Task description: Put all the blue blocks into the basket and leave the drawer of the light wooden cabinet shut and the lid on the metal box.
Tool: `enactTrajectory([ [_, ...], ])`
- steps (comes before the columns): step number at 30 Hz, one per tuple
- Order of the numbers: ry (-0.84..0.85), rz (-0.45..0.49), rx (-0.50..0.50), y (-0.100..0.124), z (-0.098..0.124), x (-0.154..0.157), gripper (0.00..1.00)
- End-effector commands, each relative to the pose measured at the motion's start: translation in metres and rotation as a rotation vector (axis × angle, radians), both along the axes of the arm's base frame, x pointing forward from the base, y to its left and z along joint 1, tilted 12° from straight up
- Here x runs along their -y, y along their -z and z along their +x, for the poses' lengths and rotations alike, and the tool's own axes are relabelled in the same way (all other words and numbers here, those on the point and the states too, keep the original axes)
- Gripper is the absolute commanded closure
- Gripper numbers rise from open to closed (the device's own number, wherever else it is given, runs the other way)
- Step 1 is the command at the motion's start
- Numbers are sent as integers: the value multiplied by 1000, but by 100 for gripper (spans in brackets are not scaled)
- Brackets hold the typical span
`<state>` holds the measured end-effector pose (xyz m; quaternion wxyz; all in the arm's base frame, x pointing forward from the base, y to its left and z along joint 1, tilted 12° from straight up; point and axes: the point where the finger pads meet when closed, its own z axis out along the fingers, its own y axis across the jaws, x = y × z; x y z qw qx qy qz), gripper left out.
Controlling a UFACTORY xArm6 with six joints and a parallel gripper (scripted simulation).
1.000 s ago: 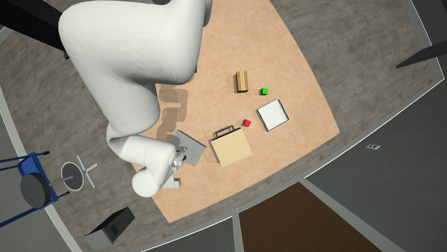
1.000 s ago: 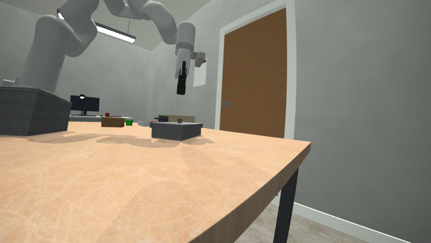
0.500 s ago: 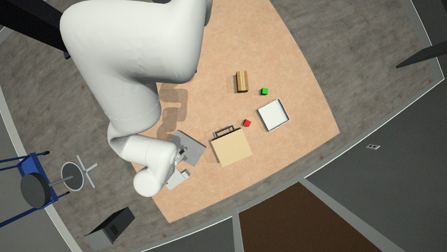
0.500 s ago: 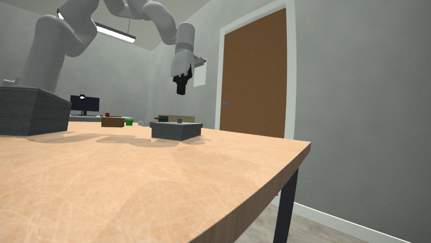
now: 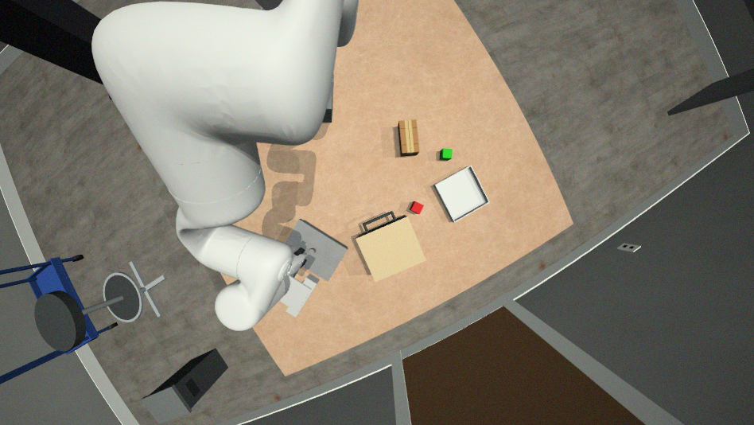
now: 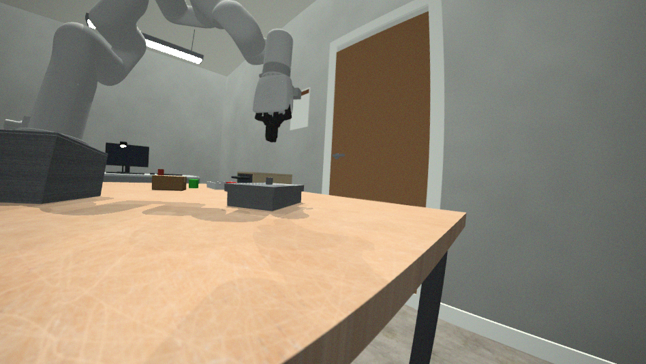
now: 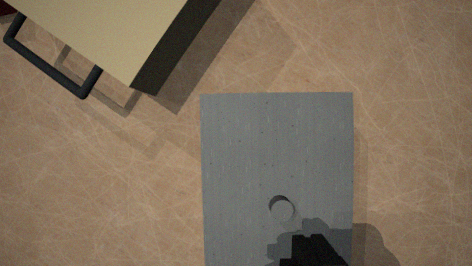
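One cabinet (image 5: 390,247) (image 6: 272,176) (image 7: 95,30) stands near the lidded metal box (image 5: 318,250) (image 6: 264,197) (image 7: 250,150). Above the box is the claw (image 5: 301,253) (image 6: 271,135) (image 7: 312,242), closed on nothing. Only the outside view shows a red block (image 6: 160,172) above the brown box (image 5: 408,138) (image 6: 169,182).

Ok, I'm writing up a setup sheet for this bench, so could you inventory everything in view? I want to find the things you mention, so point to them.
Table (image 5: 369,173) (image 6: 203,271): one, tan, centre
Metal box (image 6: 248,197): one, grey, near table's edge
Lid (image 5: 329,251) (image 6: 257,186) (image 7: 240,160): one, grey, on that box
Cabinet (image 5: 390,251) (image 6: 272,176) (image 7: 100,30): one, light wood, beside it
Red block (image 5: 417,207) (image 6: 230,182): one, by the cabinet
Green block (image 5: 446,154) (image 6: 193,183): one, near the tray
Shallow tray (image 5: 461,193) (image 6: 214,185): one, white
Parcel-like block (image 5: 408,138) (image 6: 168,183): one, brown
Large box (image 6: 22,167): one, dark grey, before the arm
Small object (image 6: 160,172): one, red, behind parcel
Monitor (image 6: 135,155): one, black, background
Door (image 6: 381,108): one, brown, wall
Ceiling light (image 6: 172,49): one, white
Stool (image 5: 60,321): one, dark, floor
Arm (image 5: 211,79) (image 6: 67,76): one, white
Pincer (image 5: 301,254) (image 6: 271,139) (image 7: 311,245): one, black fingers, above lid
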<state>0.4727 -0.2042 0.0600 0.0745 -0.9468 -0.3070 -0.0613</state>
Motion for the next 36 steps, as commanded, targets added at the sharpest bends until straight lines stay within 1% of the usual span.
enactTrajectory([
  [1, -11, 6, 9, -2, 1, 1, 100],
  [6, -11, 6, 9, -2, 1, 1, 100],
  [7, -11, 6, 9, -2, 1, 1, 56],
  [36, -11, 6, 9, -2, 1, 1, 56],
])
